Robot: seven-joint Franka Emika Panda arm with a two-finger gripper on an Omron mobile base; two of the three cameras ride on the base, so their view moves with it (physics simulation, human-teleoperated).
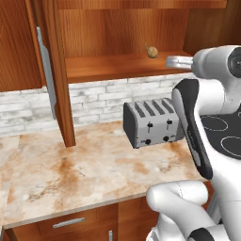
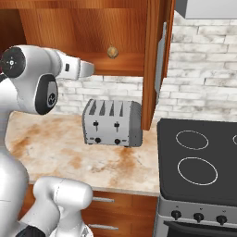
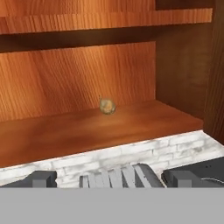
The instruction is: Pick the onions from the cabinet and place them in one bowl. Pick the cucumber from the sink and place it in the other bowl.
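One yellow-brown onion (image 1: 151,52) (image 2: 112,51) (image 3: 107,106) with a short stem tip rests on the plank shelf of the open reddish-brown cabinet (image 1: 113,68) (image 2: 118,65) (image 3: 87,131). In the hand view my gripper (image 3: 113,178) is open, its two dark fingertips (image 3: 41,178) wide apart with nothing between them. It hangs in front of the shelf and about level with it, well short of the onion and facing it. The bowls, the cucumber and the sink are out of view.
A silver four-slot toaster (image 1: 153,122) (image 2: 112,122) (image 3: 116,176) stands on the marble counter (image 1: 80,169) directly under my hand. The cabinet's open doors (image 1: 61,70) (image 2: 155,60) jut out on both sides. A black stove (image 2: 199,162) lies to the right.
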